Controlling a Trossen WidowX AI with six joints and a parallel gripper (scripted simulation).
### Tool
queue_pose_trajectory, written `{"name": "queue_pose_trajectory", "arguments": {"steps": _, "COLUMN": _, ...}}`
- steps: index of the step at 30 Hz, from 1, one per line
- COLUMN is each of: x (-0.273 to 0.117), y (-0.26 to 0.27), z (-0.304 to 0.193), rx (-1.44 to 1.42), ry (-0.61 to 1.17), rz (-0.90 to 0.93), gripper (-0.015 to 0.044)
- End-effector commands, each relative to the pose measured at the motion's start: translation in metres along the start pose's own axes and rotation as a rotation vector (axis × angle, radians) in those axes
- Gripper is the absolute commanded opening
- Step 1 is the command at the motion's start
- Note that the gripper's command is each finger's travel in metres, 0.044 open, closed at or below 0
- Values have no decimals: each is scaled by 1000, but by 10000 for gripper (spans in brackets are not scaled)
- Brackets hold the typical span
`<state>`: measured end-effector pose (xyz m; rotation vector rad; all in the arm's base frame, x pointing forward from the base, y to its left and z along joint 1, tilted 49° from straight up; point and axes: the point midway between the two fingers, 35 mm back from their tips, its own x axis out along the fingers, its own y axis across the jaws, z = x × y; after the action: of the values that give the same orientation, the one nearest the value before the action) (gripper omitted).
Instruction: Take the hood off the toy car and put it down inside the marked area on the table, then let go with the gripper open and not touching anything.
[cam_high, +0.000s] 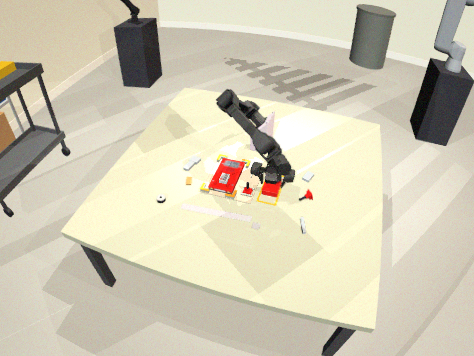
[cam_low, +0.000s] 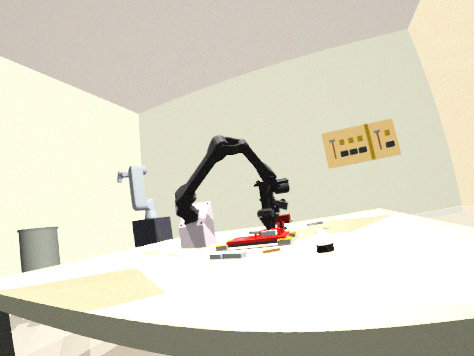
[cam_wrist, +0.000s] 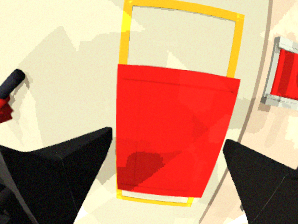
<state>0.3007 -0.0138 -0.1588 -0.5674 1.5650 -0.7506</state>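
No lettering, number, brand or sign is readable on anything here.

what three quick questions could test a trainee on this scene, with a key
1. True or false: the gripper is shut on the red hood.
2. Fill in: the outline marking the hood's target area is ____.
3. Which stands on the floor beyond the table?
a) a wooden chair
b) a gray bin
c) a ladder

Key: 1 false; 2 yellow; 3 b
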Motion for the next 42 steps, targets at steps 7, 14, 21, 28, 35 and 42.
{"name": "queue_pose_trajectory", "arguments": {"steps": 7, "x": -70, "y": 2, "z": 1, "rx": 6, "ry": -2, "rz": 1, "gripper": 440}}
{"name": "queue_pose_trajectory", "arguments": {"steps": 14, "x": -70, "y": 2, "z": 1, "rx": 6, "ry": -2, "rz": 1, "gripper": 440}}
{"name": "queue_pose_trajectory", "arguments": {"steps": 21, "x": -70, "y": 2, "z": 1, "rx": 6, "ry": -2, "rz": 1, "gripper": 440}}
{"name": "queue_pose_trajectory", "arguments": {"steps": 28, "x": -70, "y": 2, "z": 1, "rx": 6, "ry": -2, "rz": 1, "gripper": 440}}
{"name": "queue_pose_trajectory", "arguments": {"steps": 35, "x": -70, "y": 2, "z": 1, "rx": 6, "ry": -2, "rz": 1, "gripper": 440}}
{"name": "queue_pose_trajectory", "arguments": {"steps": 42, "x": -70, "y": 2, "z": 1, "rx": 6, "ry": -2, "rz": 1, "gripper": 440}}
